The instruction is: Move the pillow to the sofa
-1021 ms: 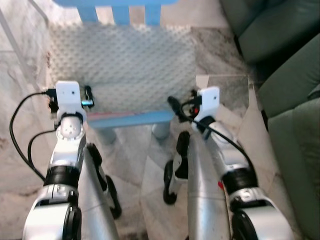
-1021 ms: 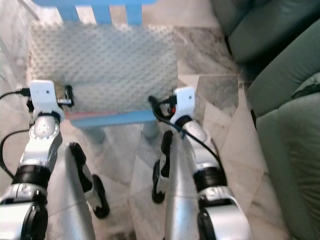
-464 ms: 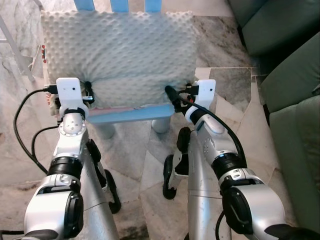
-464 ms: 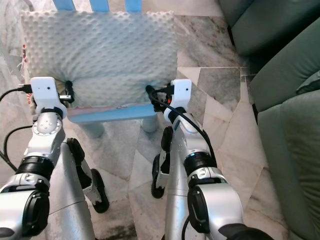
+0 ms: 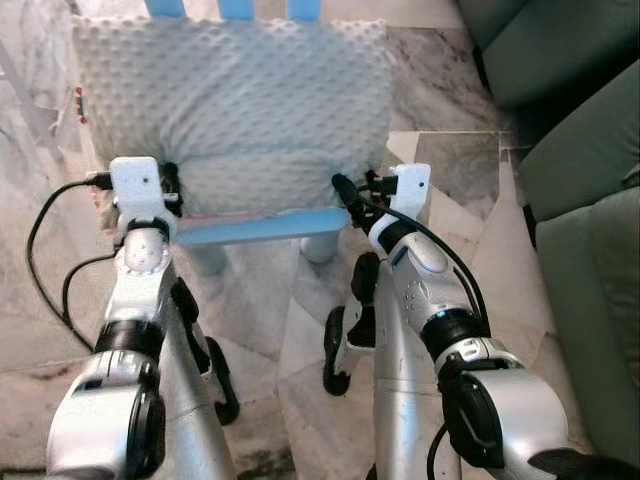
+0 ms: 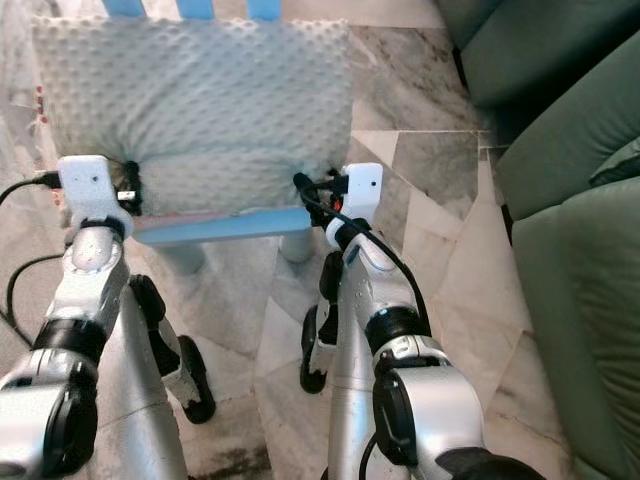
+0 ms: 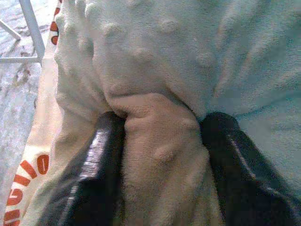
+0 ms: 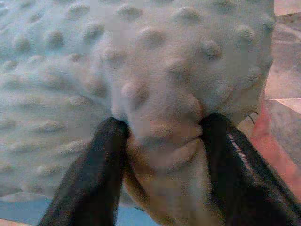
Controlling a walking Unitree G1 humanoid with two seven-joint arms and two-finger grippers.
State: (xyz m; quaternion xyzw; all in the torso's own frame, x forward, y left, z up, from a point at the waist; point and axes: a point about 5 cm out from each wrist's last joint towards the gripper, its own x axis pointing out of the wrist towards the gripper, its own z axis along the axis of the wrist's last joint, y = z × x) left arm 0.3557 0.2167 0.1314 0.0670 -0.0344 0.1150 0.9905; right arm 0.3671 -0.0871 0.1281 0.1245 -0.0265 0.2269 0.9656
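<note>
A pale, bumpy pillow (image 5: 235, 95) lies on a light blue chair (image 5: 262, 227) in front of me. My left gripper (image 5: 168, 180) is shut on the pillow's near left edge, with a fold of the pillow (image 7: 157, 136) pinched between its black fingers (image 7: 96, 176). At the near right edge my right gripper (image 5: 358, 180) is shut on the pillow too, fabric bunched (image 8: 162, 125) between its fingers (image 8: 91, 179). The green sofa (image 5: 575, 150) stands on the right.
The floor (image 5: 445, 170) is marbled stone tile. The chair's blue back slats (image 5: 235, 8) rise behind the pillow. A white metal frame (image 7: 30, 33) stands to the left of the chair. My own legs and wheels (image 5: 335, 350) are below.
Both grippers closed onto the pillow's near edge within the last second. The pillow's front edge now bunches at both grips. The camera has shifted slightly.
</note>
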